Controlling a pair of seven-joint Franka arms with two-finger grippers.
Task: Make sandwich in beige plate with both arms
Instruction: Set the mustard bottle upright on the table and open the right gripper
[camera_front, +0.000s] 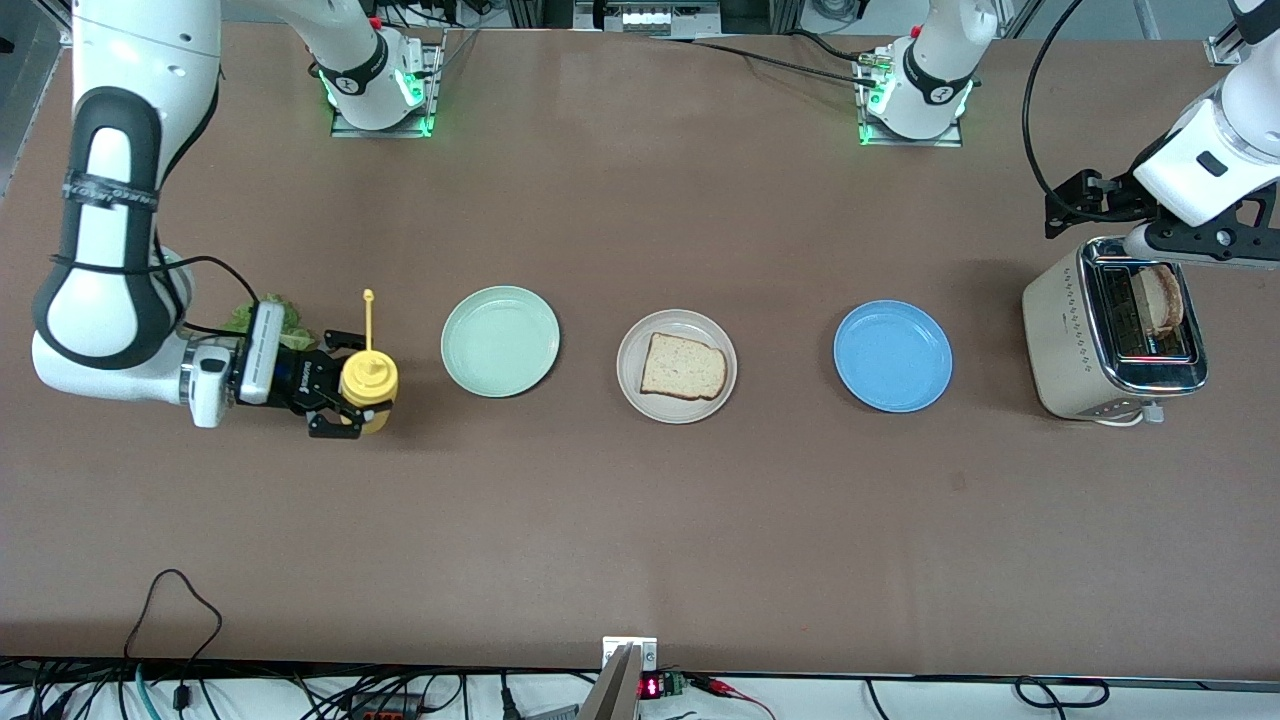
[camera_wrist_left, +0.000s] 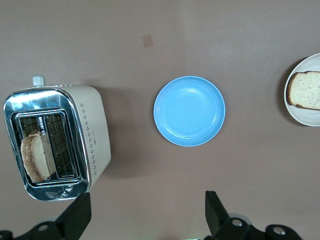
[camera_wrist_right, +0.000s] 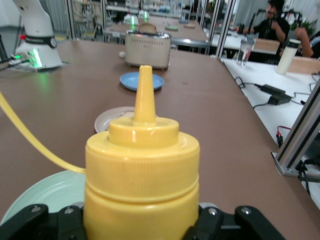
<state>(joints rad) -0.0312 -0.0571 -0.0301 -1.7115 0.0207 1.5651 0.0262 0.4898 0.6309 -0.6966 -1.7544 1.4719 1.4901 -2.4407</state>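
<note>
As right claw (camera_front: 352, 397) grips bottle (camera_front: 368, 379) — nozzle (camera_wrist_right: 144, 95) upright.

From my station the brown table (camera_front: 640, 520) reads evenly lit from overhead, with soft short shadows under the plates, glare on the toaster (camera_front: 1112, 335) chrome, green glow at both arm bases, and the yellow bottle (camera_wrist_right: 141, 185) looming slightly soft in the right wrist view.
</note>
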